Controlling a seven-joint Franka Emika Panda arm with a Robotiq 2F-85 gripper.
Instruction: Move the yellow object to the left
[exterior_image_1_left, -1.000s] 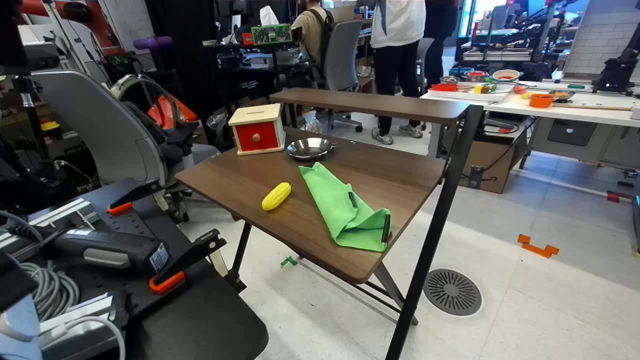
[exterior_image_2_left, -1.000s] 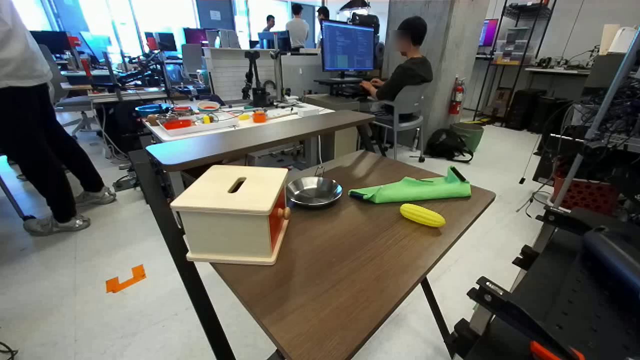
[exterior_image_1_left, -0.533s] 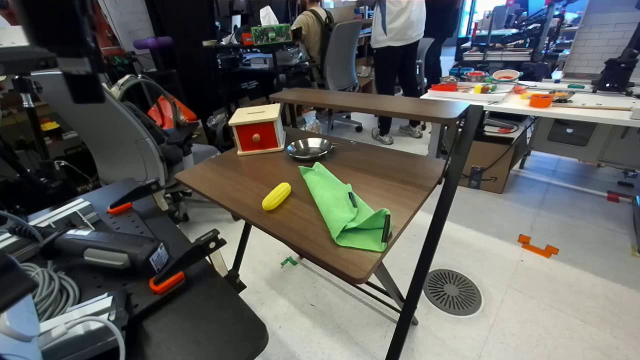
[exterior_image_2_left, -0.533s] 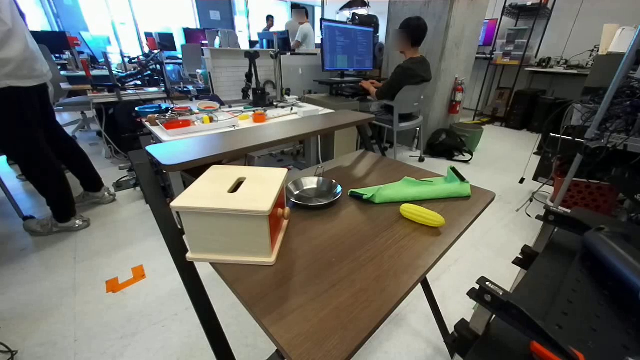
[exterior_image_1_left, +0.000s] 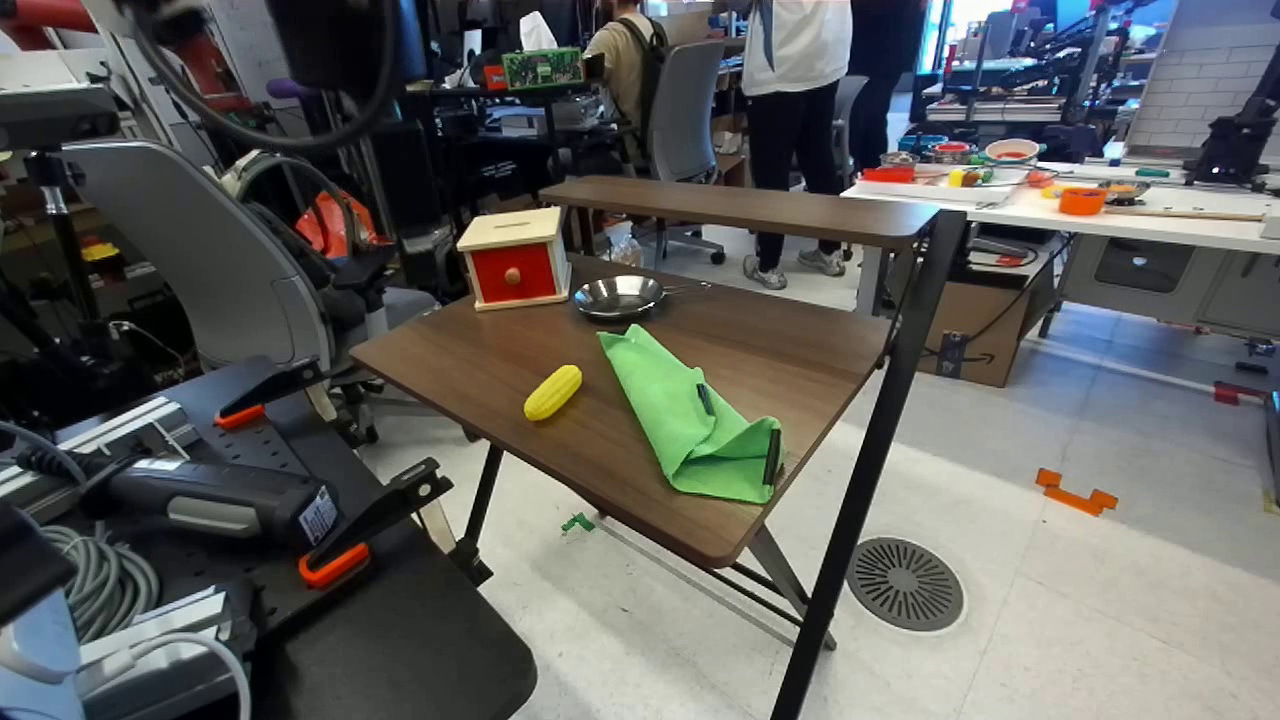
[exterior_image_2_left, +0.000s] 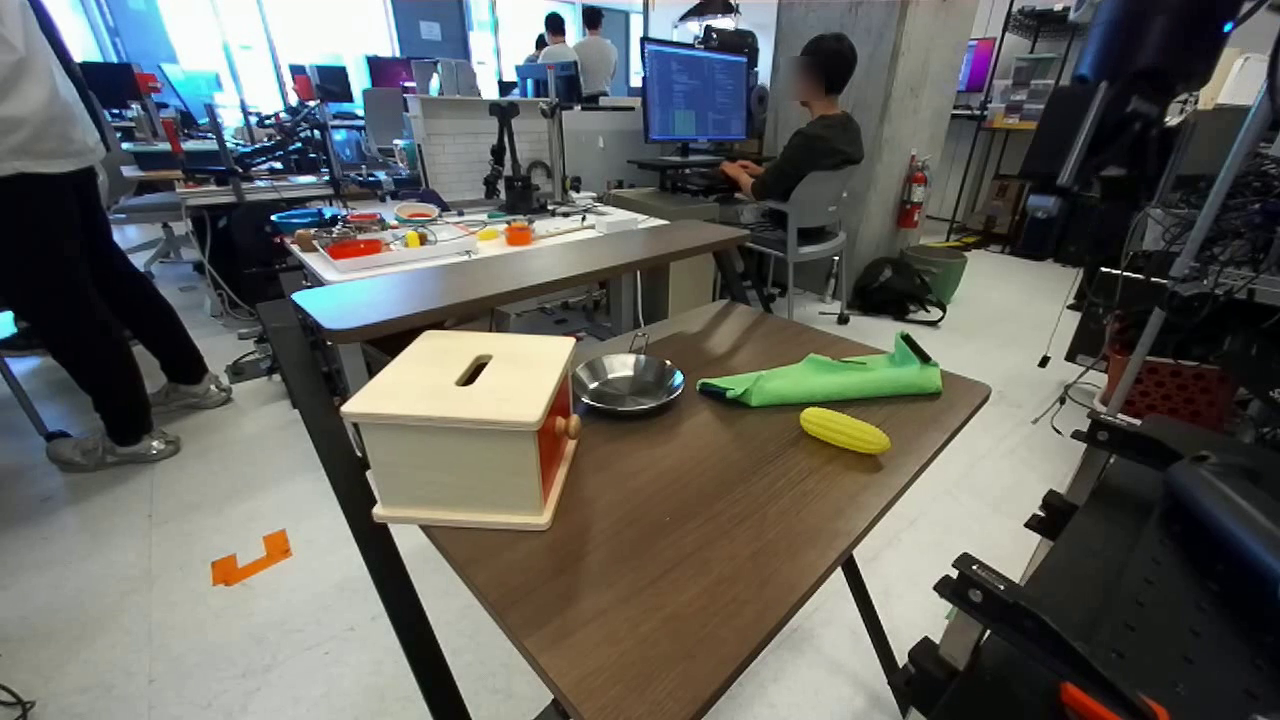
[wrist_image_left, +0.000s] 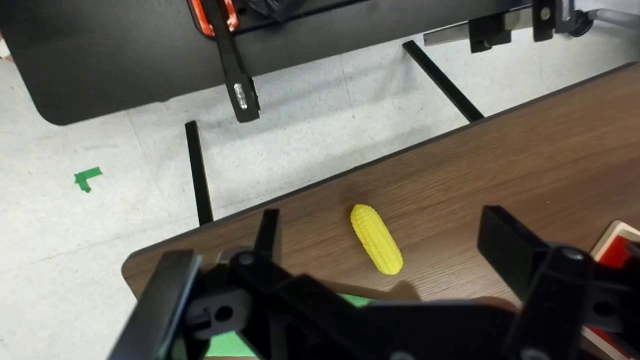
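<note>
Tool (wrist_image_left: 377, 234) stands wide. Yellow corn (wrist_image_left: 377, 241) lies on the table (exterior_image_2_left: 680, 560) — near the green cloth (exterior_image_2_left: 830, 383), yet apart; metal pan (exterior_image_2_left: 628, 384) sits just beside the wooden box (exterior_image_2_left: 450, 465).

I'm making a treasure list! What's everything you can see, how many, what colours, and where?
table: 1, brown, middle
toy corn: 1, yellow, on table
cloth: 1, green, beside toy corn
drawer box: 1, cream and red, on table
pan: 1, silver, beside drawer box
workbench: 1, black, beside table
clamps: 2+, black and orange, on workbench
tape: 2+, orange and green, floor
chairs: several, grey, around room
people: several, mixed clothes, background
other clutter: uncountable, mixed, background
claw: 1, black, open, wrist view
</note>
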